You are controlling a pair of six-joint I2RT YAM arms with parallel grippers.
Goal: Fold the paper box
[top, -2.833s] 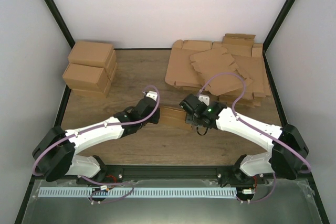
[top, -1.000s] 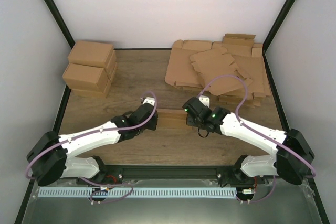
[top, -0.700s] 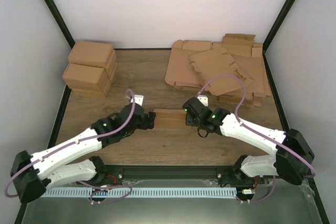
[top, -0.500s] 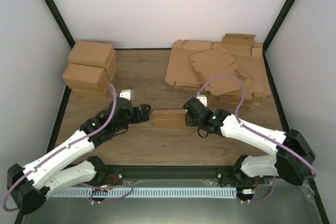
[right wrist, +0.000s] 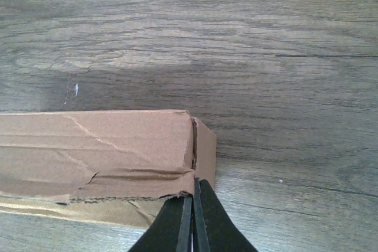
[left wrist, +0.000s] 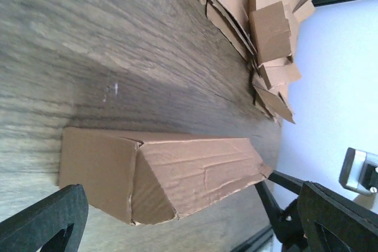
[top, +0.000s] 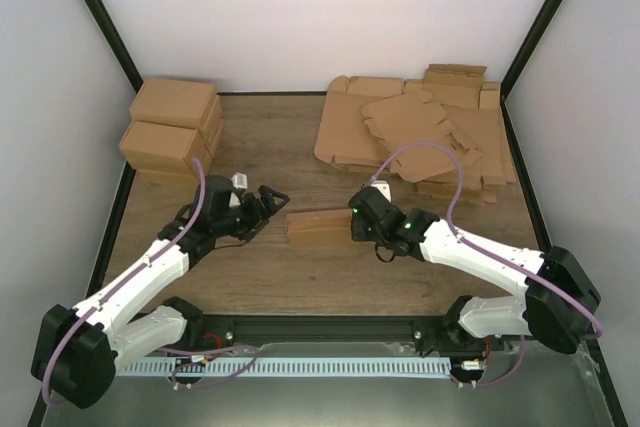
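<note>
The paper box (top: 318,227) lies folded into a long shallow brown carton mid-table. One end of it faces the left wrist camera (left wrist: 159,172). Its creased lid has a ragged front edge in the right wrist view (right wrist: 100,146). My left gripper (top: 272,205) stands open to the left of the box and apart from it. Both of its black fingers (left wrist: 44,222) spread wide in the left wrist view. My right gripper (top: 358,230) is shut, and its tips (right wrist: 194,182) rest against the lid's edge at the box's right end.
Finished brown cartons (top: 170,132) are stacked at the back left. A heap of flat cardboard blanks (top: 420,137) covers the back right and also shows in the left wrist view (left wrist: 260,22). Black frame posts run along both sides of the table.
My left gripper opened and pulled back to the left, away from the box's left end. The box slid slightly left. The right gripper closed at the right end.
</note>
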